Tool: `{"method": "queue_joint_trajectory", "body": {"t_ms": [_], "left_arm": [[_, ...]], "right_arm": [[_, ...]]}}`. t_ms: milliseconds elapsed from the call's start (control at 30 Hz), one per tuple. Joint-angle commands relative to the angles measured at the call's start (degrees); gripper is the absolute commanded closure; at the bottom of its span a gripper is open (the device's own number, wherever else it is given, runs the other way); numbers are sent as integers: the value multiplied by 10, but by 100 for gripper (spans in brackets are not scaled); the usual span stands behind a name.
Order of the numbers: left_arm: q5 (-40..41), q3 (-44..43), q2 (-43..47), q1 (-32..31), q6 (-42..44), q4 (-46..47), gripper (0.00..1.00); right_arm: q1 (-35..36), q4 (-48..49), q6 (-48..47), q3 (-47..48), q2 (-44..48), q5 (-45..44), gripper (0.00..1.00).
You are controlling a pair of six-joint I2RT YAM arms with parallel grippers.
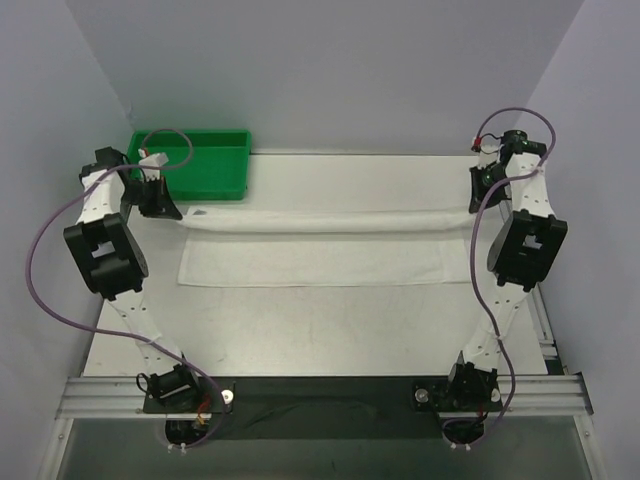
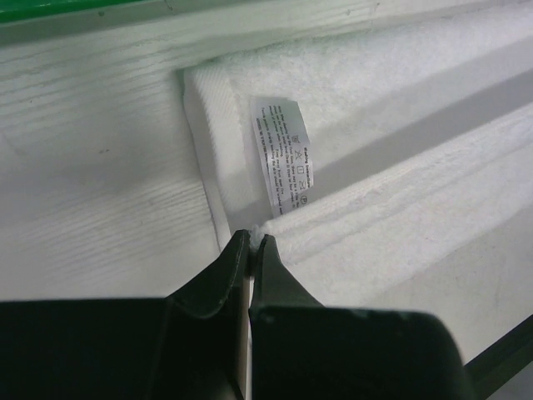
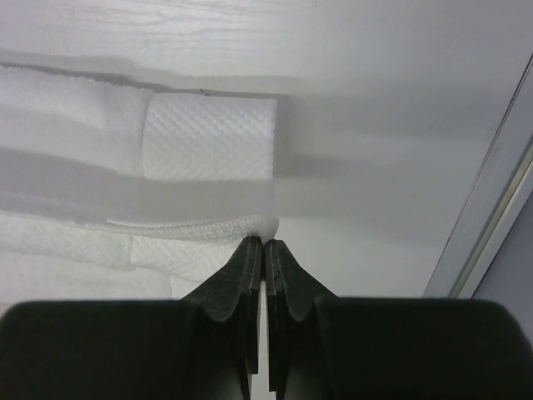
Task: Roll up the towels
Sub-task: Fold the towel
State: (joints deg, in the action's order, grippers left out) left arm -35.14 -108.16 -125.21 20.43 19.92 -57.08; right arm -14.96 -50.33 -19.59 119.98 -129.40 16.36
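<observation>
Towel (image 1: 310, 260) ends sit pinched in left fingers (image 2: 223, 279) and right fingers (image 3: 243, 271).

My left arm (image 1: 135, 315) and right arm (image 1: 497, 318) are white links with chunky black joint housings (image 1: 105, 258), black bases (image 1: 165, 385) on the silver rail (image 1: 100, 398), looping purple cables (image 1: 32, 280) and black wedge-shaped fingers (image 2: 218, 279).

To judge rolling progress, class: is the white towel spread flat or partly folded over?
Partly folded over: the towel lies flat on its near side, while its far edge is a raised ridge.
</observation>
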Motion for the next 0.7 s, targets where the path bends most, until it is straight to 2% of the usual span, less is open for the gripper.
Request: {"method": "queue_joint_trajectory", "body": {"t_ms": [0, 233, 433, 667], "left_arm": [[2, -4, 53, 30, 40, -16, 100], [-4, 87, 77, 42, 97, -27, 100], [14, 202, 50, 41, 94, 61, 100], [6, 214, 19, 42, 75, 107, 100]], "right_arm": [[-22, -20, -21, -40, 53, -18, 100], [-31, -18, -30, -126, 47, 0, 100], [-31, -16, -26, -122, -14, 8, 100], [-31, -15, -27, -121, -25, 19, 100]]}}
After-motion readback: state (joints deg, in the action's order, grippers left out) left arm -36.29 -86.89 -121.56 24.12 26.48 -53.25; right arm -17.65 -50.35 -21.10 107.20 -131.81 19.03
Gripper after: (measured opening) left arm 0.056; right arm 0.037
